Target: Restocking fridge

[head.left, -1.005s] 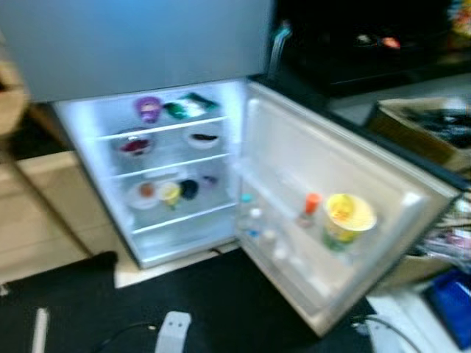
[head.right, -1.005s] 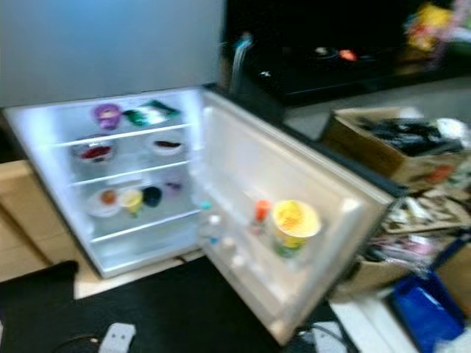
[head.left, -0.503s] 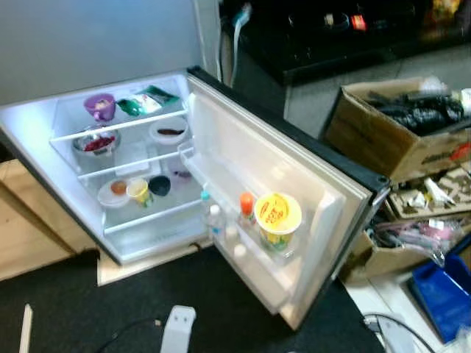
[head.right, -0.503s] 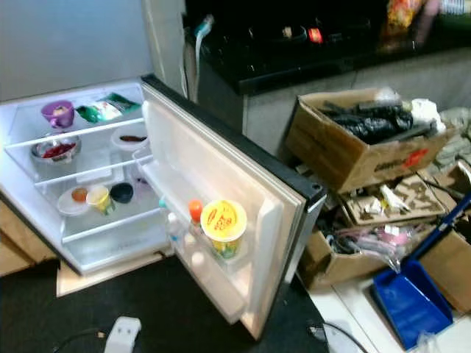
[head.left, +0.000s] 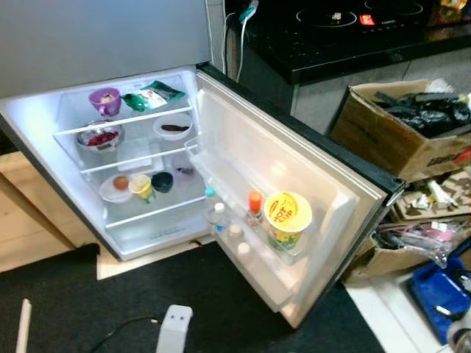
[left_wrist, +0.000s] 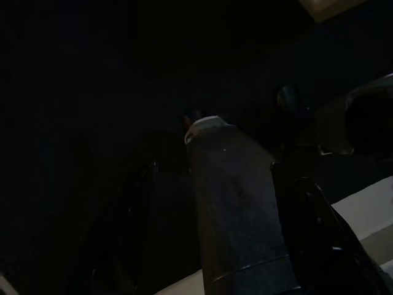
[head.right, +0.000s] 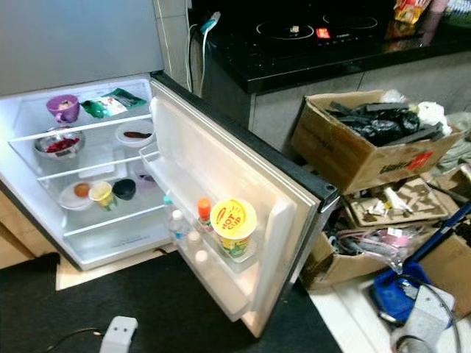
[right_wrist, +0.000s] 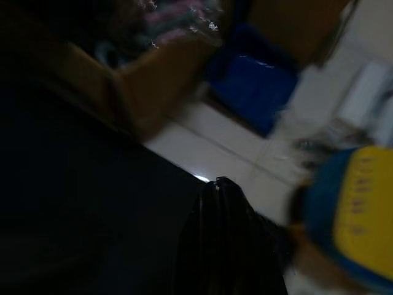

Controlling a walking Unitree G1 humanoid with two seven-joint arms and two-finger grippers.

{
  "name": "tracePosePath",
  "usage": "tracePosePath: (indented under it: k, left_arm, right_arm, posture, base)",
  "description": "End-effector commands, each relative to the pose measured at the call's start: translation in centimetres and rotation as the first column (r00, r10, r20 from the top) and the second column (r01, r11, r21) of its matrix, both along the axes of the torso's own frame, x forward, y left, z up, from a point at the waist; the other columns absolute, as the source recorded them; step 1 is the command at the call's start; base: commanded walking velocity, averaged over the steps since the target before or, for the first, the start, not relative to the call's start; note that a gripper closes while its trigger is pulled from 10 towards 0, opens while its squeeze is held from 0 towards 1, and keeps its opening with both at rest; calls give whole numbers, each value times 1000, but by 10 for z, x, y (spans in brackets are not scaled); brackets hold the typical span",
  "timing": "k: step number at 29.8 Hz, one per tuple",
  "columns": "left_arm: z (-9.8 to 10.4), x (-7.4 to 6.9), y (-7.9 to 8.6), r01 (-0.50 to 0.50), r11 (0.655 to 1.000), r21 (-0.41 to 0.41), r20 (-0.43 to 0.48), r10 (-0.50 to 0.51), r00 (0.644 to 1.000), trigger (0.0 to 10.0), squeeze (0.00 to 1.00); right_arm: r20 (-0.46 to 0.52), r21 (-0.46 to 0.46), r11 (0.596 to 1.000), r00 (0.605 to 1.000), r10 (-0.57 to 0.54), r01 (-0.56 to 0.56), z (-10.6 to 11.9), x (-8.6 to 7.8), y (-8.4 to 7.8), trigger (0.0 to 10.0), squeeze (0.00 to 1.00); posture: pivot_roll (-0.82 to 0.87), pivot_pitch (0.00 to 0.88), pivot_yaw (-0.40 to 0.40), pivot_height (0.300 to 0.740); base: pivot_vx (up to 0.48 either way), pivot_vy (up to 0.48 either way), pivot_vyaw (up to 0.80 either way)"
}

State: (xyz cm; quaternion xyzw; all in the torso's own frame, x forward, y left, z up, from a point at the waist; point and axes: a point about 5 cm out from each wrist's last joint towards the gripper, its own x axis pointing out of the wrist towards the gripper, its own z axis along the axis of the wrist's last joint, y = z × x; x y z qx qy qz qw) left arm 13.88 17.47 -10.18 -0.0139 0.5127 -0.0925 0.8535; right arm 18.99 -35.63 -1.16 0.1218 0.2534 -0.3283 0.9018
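Note:
The small fridge [head.left: 44,140] stands open and lit, its door [head.left: 294,169] swung out to the right. On its shelves are a purple cup [head.left: 105,100], a green packet [head.left: 152,95], a bowl of red food [head.left: 100,137], a white bowl [head.left: 173,126], a plate [head.left: 115,189], a yellow cup [head.left: 140,185] and a dark bowl [head.left: 163,180]. The door shelf holds a yellow noodle cup [head.left: 288,215], an orange-capped bottle [head.left: 255,204] and small clear bottles [head.left: 218,215]. The left wrist view is very dark: my left gripper [left_wrist: 218,132] has a dark oblong thing [left_wrist: 236,209] by it. A blurred blue and yellow thing [right_wrist: 350,224] lies beside my right gripper [right_wrist: 221,190].
A black mat [head.left: 147,294] with a white part of my left arm over it lies before the fridge. To the right are an open cardboard box of dark stuff [head.right: 368,140], more clutter in boxes [head.right: 383,220] and a blue dustpan [head.right: 394,294]. A black cooktop counter [head.right: 309,37] runs behind.
The whole picture has swung and sharpened as the camera moved and settled. Nothing in the fridge or on its door has shifted.

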Motion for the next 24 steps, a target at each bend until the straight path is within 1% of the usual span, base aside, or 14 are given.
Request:
tracePosePath:
  k: [1, 2, 3, 4, 6, 8, 9, 11, 12, 14, 18, 20, 23, 24]
  left_arm:
    - [-1, -3, 1, -3, 1000, 1, -11, 3, 1000, 10000, 0]
    - [-1, -3, 1, -1, 1000, 1, -12, 1, 1000, 10000, 0]
    - [-1, -3, 1, -1, 1000, 1, -12, 1, 1000, 10000, 0]
    - [-1, -3, 1, 1, 1000, 0, -13, -1, 1000, 10000, 0]
    - [-1, -3, 1, 1, 1000, 0, -13, -1, 1000, 10000, 0]
    - [-1, -3, 0, 3, 1000, 0, -13, -3, 1000, 10000, 0]
    - [-1, -3, 0, 3, 1000, 0, -13, -3, 1000, 10000, 0]
    - [-1, -3, 0, 2, 1000, -1, -12, -2, 1000, 10000, 0]
    - [-1, -3, 0, 2, 1000, -1, -12, -2, 1000, 10000, 0]
    - [-1, -3, -1, -2, 1000, -1, -11, 2, 1000, 10000, 0]
    - [-1, -3, -1, -3, 1000, -1, -11, 3, 1000, 10000, 0]
    - [-1, -3, -1, -4, 1000, -2, -11, 4, 1000, 10000, 0]
    - [-1, -3, 0, -4, 1000, -2, -10, 4, 1000, 10000, 0]
    - [-1, -3, 0, -4, 1000, -2, -10, 4, 1000, 10000, 0]
  right_arm:
    - [165, 53, 999, 986, 1, -10, 15, 18, -1, 0, 0]
    - [244, 82, 993, 968, 58, -80, 22, 32, 5, 1843, 0]
    - [244, 82, 993, 968, 58, -80, 22, 32, 5, 1843, 0]
    - [301, 94, 982, 945, 132, -167, 28, 45, 14, 10000, 0]
    - [301, 94, 982, 945, 132, -167, 28, 45, 14, 10000, 0]
    - [387, 104, 932, 877, 283, -347, 36, 66, 35, 10000, 0]
    - [387, 104, 932, 877, 283, -347, 36, 66, 35, 10000, 0]
    - [473, 110, 865, 791, 388, -490, 43, 82, 58, 10000, 0]
    - [473, 110, 865, 791, 388, -490, 43, 82, 58, 10000, 0]
    - [553, 99, 786, 690, 467, -610, 51, 97, 81, 10000, 0]
    - [572, 90, 758, 657, 491, -646, 54, 100, 88, 10000, 0]
    - [599, 77, 660, 564, 568, -747, 56, 106, 109, 10000, 0]
    - [613, 65, 432, 377, 694, -900, 51, 101, 141, 10000, 0]
    - [613, 65, 432, 377, 694, -900, 51, 101, 141, 10000, 0]
  posture:
    - [-113, 34, 34, 740]
    - [-113, 34, 34, 740]
    - [-113, 34, 34, 740]
    - [-113, 34, 34, 740]
    - [-113, 34, 34, 740]
    - [-110, 37, 31, 740]
    - [-110, 37, 31, 740]
    - [-105, 37, 29, 740]
    - [-105, 37, 29, 740]
    - [-101, 36, 30, 740]
    - [-101, 36, 30, 740]
    - [-99, 37, 32, 740]
    - [-98, 41, 30, 740]
    - [-98, 41, 30, 740]
  base:
    - [0, 0, 0]
    - [0, 0, 0]
    - [0, 0, 0]
    - [0, 0, 0]
    - [0, 0, 0]
    - [0, 0, 0]
    - [0, 0, 0]
    - [0, 0, 0]
    - [0, 0, 0]
    - [0, 0, 0]
    - [0, 0, 0]
    - [0, 0, 0]
    - [0, 0, 0]
    - [0, 0, 0]
